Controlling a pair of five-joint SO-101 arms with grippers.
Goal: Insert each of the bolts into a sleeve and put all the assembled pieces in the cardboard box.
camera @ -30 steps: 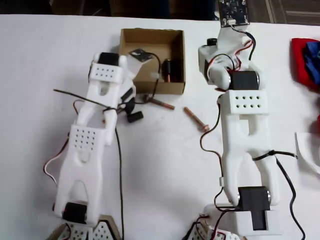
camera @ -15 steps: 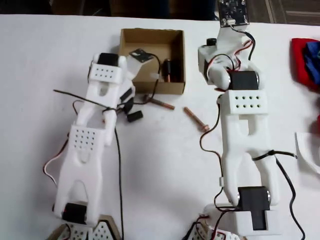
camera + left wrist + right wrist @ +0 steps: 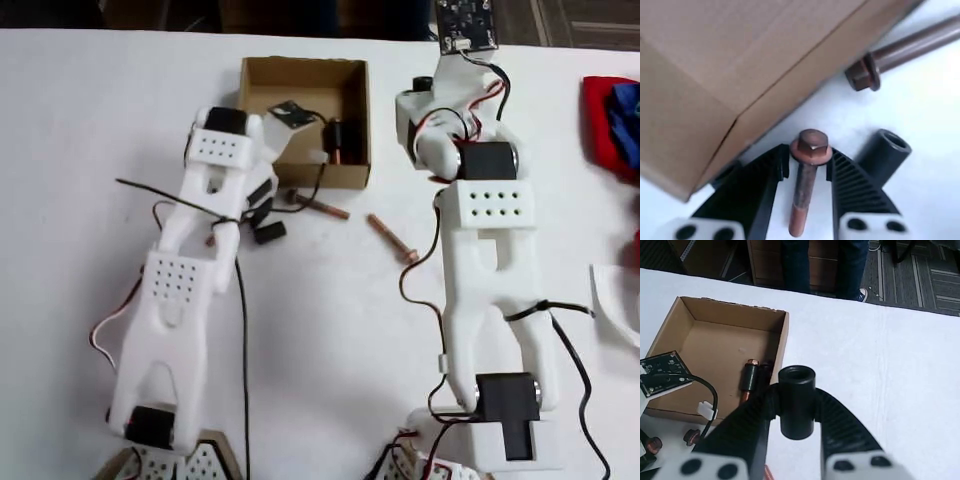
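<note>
High view: one done piece [image 3: 336,140] lies in the box [image 3: 300,64]; a loose bolt [image 3: 322,206] lies just outside it. Left wrist view: our left claw [image 3: 808,160] pinches a bolt [image 3: 806,182] beside the box [image 3: 740,60]. Right wrist view: our right claw [image 3: 796,407] holds a sleeve [image 3: 796,400] near the box [image 3: 715,345]. We think most joining is left.

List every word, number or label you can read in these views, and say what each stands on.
No text can be read in any view.
Circuit board at the high view's top edge: markings too small to read.
Cardboard box: plain walls, no print.
Gripped bolt: no legible stamp on its head.
Gripped sleeve: plain black, no marks.
</note>
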